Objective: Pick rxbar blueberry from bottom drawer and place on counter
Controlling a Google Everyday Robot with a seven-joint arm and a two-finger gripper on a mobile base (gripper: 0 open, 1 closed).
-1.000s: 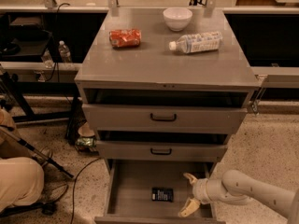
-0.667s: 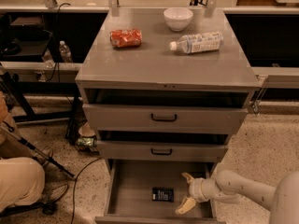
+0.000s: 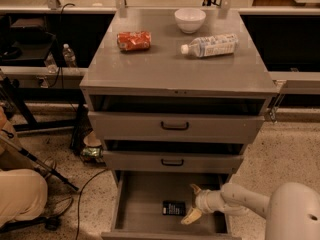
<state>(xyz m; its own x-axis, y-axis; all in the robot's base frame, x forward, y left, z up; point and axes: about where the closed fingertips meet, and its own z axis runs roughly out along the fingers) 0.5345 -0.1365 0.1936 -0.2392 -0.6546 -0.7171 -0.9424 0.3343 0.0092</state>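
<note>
Grey metal drawer (image 3: pixel 142 196): gripper (image 3: pixel 190 203) beside wrapper (image 3: pixel 173 207)

tool (image 3: pixel 192 203) nearer rxbar blueberry (image 3: pixel 173 207), inside bottom drawer (image 3: pixel 142 196)

a crushed red-orange can (image 3: pixel 133 40) lies at upper left-centre, well apart from a white bowl (image 3: pixel 189 19) at top centre. below and right of the bowl a clear water bottle (image 3: pixel 210 45) lies on its side, white cap to the left. the top drawer (image 3: pixel 175 126) and middle drawer (image 3: pixel 172 161), grey with black handles, stand ajar at mid-frame. a small bottle (image 3: pixel 68 55) stands at upper left; a beige-trousered leg (image 3: pixel 20 194) fills the lower left. the gripper (image 3: pixel 191 202) sits at lower centre-right, fingers spread.
</note>
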